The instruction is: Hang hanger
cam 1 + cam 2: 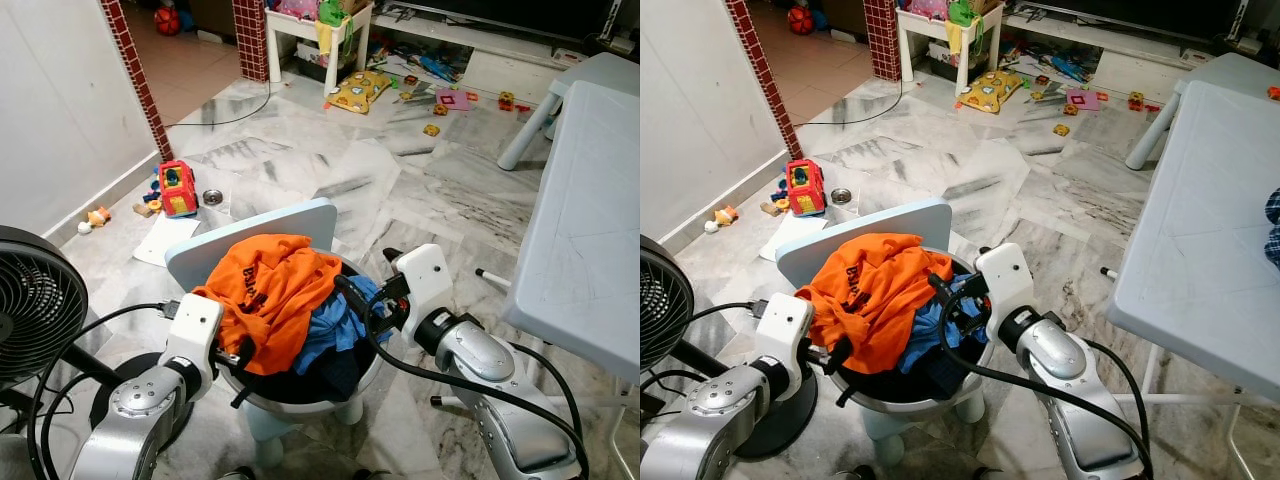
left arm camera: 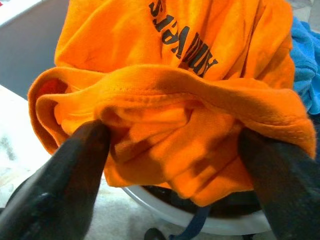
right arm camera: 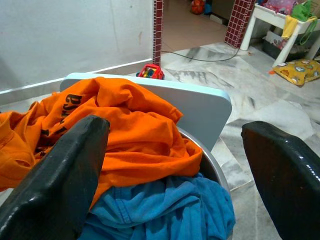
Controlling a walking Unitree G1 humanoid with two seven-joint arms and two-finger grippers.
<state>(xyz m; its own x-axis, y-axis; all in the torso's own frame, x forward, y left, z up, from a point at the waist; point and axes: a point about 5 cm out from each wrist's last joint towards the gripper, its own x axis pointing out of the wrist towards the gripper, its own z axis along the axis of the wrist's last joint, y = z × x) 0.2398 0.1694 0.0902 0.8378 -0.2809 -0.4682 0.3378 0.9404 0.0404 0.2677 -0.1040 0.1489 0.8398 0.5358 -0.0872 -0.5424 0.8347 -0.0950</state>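
Both silver arms fill the foreground, reaching to a round white laundry basket (image 1: 365, 378) that stands on a small pale blue chair (image 1: 255, 240). Left gripper (image 2: 175, 165): its two black fingers (image 2: 65, 175) stand wide apart with a bunched fold of the orange T-shirt with dark lettering (image 1: 268, 290) between them, the cloth touching their inner faces; whether they actually pinch it is hard to make out. Right gripper (image 3: 175, 165): fingers spread wide and holding nothing, poised just over the crumpled blue garment (image 1: 340, 325) that lies beside and partly under the orange shirt. Dark clothing deeper in the basket is mostly hidden. No hanger can be picked out among the heap. Outward, a black floor fan (image 1: 35, 300) is cut off at the robot's left, a pale blue plastic table (image 1: 590, 230) at its right, and a red toy truck (image 1: 177, 187) sits on the marble floor (image 1: 400, 190) near the wall.
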